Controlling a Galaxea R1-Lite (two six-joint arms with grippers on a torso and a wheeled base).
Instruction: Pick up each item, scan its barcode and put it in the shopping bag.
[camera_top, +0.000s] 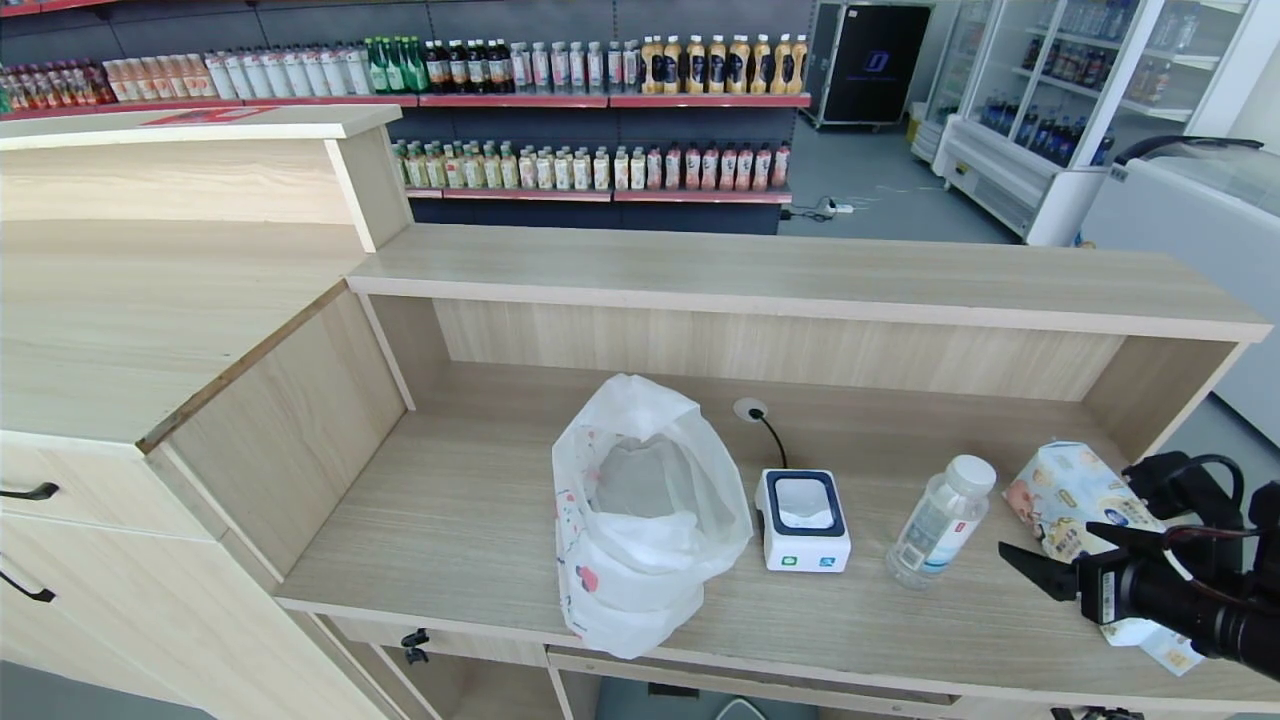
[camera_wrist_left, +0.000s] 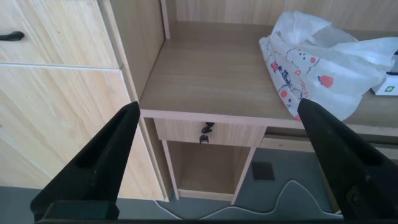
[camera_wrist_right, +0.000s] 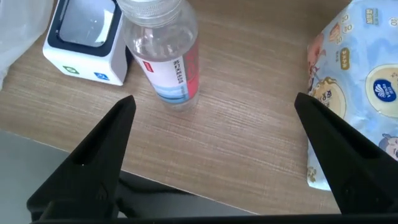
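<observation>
While apart from the right gripper (camera_wrist_right: 214, 102), bottle (camera_wrist_right: 166, 59) just ahead.

A light wooden counter (camera_top: 460, 520) with a raised ledge (camera_top: 760, 270) along its far side is seen in a shop. On the left a taller wooden cabinet (camera_top: 150, 300) is joined to it, and drawers with black handles (camera_top: 28, 492) are fitted below. Behind, dark shelves with red edges (camera_top: 600, 100) are filled with rows of bottles (camera_top: 560, 65). The floor (camera_top: 880, 180) is grey. At the right, a black case (camera_top: 870, 65), a glass-door cooler (camera_top: 1040, 90) and a white chest freezer (camera_top: 1190, 210) are placed.
</observation>
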